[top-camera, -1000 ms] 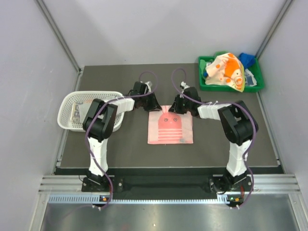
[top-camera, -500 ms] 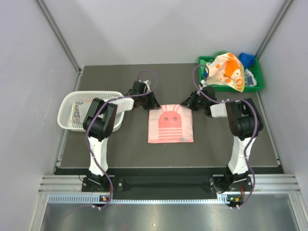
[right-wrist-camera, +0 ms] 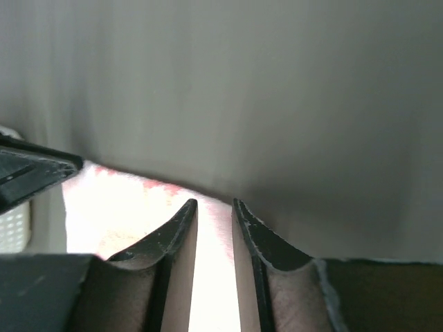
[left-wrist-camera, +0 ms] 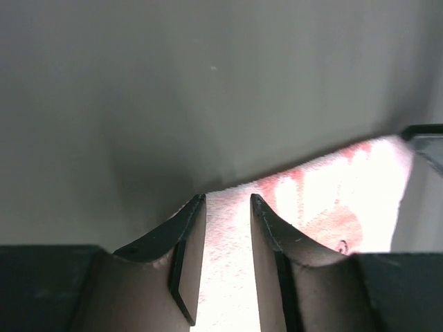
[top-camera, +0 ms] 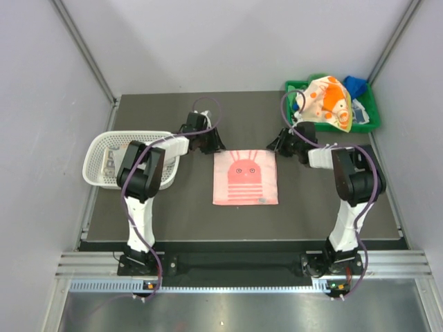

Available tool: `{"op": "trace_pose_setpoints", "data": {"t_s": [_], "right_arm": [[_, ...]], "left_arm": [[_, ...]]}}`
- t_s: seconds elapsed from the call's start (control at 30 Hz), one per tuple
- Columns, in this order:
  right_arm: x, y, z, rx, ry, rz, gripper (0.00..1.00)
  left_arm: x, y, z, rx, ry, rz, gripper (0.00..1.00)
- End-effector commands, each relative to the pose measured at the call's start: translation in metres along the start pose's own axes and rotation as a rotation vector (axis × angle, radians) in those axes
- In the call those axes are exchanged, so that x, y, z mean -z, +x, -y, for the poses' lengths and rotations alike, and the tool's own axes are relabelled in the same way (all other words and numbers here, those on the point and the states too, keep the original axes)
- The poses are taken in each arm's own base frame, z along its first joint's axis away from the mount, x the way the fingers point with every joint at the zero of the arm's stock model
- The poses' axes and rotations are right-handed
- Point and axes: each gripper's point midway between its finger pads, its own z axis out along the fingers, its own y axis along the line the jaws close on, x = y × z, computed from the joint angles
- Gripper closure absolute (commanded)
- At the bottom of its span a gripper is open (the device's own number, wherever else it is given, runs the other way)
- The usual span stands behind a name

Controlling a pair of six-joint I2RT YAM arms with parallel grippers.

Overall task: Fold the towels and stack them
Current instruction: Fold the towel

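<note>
The left arm (top-camera: pixel 143 181) rises from its base to a bent elbow, and its forearm runs rightward to the left tool (top-camera: pixel 213 144), whose tips point right and a little toward the near edge. The right arm (top-camera: pixel 349 183) mirrors this, its forearm running leftward to the right tool (top-camera: pixel 275 145). The two tools face each other, well apart. In each wrist view the jaws stand a narrow gap apart, nearly parallel, with nothing pinched between them.
</note>
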Motion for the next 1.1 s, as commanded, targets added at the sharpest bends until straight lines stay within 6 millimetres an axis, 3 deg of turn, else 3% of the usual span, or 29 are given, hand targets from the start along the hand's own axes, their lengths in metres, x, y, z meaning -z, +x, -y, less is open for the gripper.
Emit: {"op": "trace_pose_setpoints", "data": {"t_s": [0.0,0.13,0.37,0.63,0.9,1.07], "right_arm": [[0.025,-0.045,-0.013,0.106,0.030,0.108,0.72],[0.039,-0.057,-0.014,0.142,0.085,0.129,0.71],[0.050,-0.045,-0.005,0.200,0.184,0.093,0.65],[0.035,-0.026,-0.003,0.260,0.201,0.030,0.57],[0.012,-0.010,0.011,0.273,0.239,-0.028,0.57],[0.008,-0.014,0.013,0.281,0.257,-0.027,0.59]], "left_arm": [[0.028,-0.035,0.002,-0.072,-0.061,0.092,0.62],[0.039,-0.037,-0.003,-0.090,-0.124,0.083,0.62],[0.051,-0.035,-0.001,-0.134,-0.138,0.054,0.57],[0.031,-0.002,-0.006,-0.156,-0.113,-0.063,0.53],[0.017,0.010,-0.033,-0.136,-0.218,-0.077,0.56],[0.012,0.013,-0.040,-0.124,-0.244,-0.068,0.59]]}}
